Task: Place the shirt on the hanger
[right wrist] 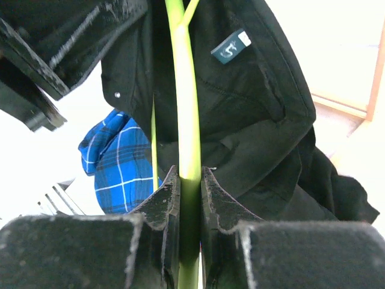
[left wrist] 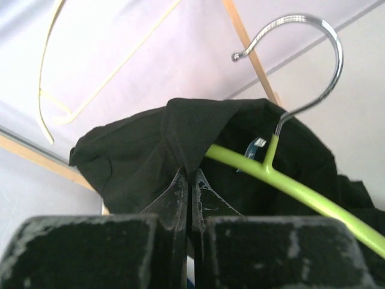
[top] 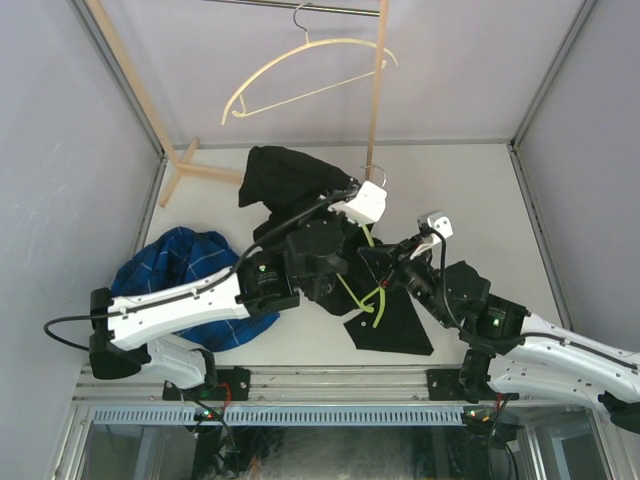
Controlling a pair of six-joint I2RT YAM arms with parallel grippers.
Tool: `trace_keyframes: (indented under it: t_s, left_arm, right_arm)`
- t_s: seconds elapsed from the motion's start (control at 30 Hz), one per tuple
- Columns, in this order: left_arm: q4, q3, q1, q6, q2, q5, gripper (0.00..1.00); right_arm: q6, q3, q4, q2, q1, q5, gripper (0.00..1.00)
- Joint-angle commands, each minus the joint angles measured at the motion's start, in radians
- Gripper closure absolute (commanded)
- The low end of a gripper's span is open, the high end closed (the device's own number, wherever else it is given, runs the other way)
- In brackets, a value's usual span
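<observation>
Above white table (top: 470, 190), left pincer (left wrist: 190, 177) pinches the shirt (left wrist: 132, 150), seemingly at its collar, while right pincer (right wrist: 189, 174) clamps the hanger (right wrist: 183, 90).

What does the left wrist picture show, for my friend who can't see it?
The left arm's fingers pinch a fold of the black shirt, draped over the lime-green hanger. Its metal hook curls above.

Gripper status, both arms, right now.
Left gripper: closed, pinching a fold of the black shirt.
Right gripper: closed on the green hanger, clamped around its bar.
</observation>
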Motion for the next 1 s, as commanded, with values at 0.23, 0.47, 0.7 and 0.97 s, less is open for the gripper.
trace_keyframes:
  t_s: [0.23, 0.47, 0.7, 0.97]
  left_arm:
    - [-0.169, 0.167, 0.002, -0.057, -0.053, 0.237, 1.00]
    - [-0.271, 0.185, -0.025, -0.079, -0.077, 0.468, 1.00]
    - [-0.353, 0.161, -0.050, -0.114, -0.110, 0.641, 1.00]
    - [-0.362, 0.087, -0.052, -0.163, -0.197, 0.610, 0.31]
  right_arm:
    - [-0.080, -0.028, 0.256, -0.020, 0.005, -0.157, 1.00]
    - [-0.088, -0.042, 0.317, -0.001, -0.018, -0.187, 1.00]
    - [-0.057, -0.087, 0.375, -0.042, -0.066, -0.166, 1.00]
    - [-0.100, -0.132, 0.365, -0.126, -0.075, -0.153, 1.00]
